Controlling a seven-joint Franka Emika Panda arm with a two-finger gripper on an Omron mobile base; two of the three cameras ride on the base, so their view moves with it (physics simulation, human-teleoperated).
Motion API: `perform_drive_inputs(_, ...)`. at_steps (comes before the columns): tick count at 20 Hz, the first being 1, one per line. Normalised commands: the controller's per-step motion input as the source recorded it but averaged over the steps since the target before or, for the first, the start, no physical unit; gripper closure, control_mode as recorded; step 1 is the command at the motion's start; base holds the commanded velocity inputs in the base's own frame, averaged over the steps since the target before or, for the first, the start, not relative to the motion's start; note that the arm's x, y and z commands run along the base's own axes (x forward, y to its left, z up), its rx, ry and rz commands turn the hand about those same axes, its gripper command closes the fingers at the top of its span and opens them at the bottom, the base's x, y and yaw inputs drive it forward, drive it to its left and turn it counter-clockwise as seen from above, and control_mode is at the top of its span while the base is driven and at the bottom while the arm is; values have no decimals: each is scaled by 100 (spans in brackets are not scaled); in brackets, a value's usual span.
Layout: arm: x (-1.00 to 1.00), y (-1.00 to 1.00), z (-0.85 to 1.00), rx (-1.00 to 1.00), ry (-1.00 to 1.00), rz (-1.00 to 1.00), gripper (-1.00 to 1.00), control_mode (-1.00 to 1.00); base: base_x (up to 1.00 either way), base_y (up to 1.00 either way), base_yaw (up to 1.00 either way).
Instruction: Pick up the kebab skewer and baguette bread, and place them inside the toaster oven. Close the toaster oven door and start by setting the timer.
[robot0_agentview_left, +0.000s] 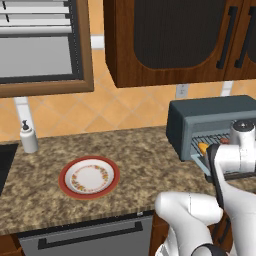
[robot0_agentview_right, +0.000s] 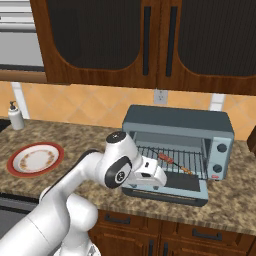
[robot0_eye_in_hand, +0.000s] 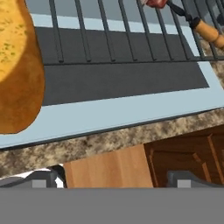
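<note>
Baguette bread and kebab skewer crowding oven mouth.

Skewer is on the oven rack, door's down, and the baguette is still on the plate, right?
Not the baguette: the hand view shows it at the open oven, on the rack's edge and the lowered door. The plate is bare in the left base view. Skewer is right.

1. The left base view looks forward and down from behind the arm's left, across the tabletop, with the plate ahead and the toaster oven at far right.
2. The right base view looks from behind the arm's right, facing the toaster oven squarely; plate at left.
3. The hand view sits close above the toaster oven door and rack.
</note>
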Motion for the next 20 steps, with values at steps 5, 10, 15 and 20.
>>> perform_drive_inputs(5, 0, 0, -4, 0, 0, -10, -100, -100, 0, 0, 0)
perform_drive_inputs(10, 0, 0, -4, 0, -1, -9, -100, -100, 0, 0, 0)
perform_drive_inputs(15, 7, 0, -2, 0, -1, -7, -100, -100, 0, 0, 0)
perform_drive_inputs(20, 15, 0, -2, 0, -3, -5, -100, -100, 0, 0, 0)
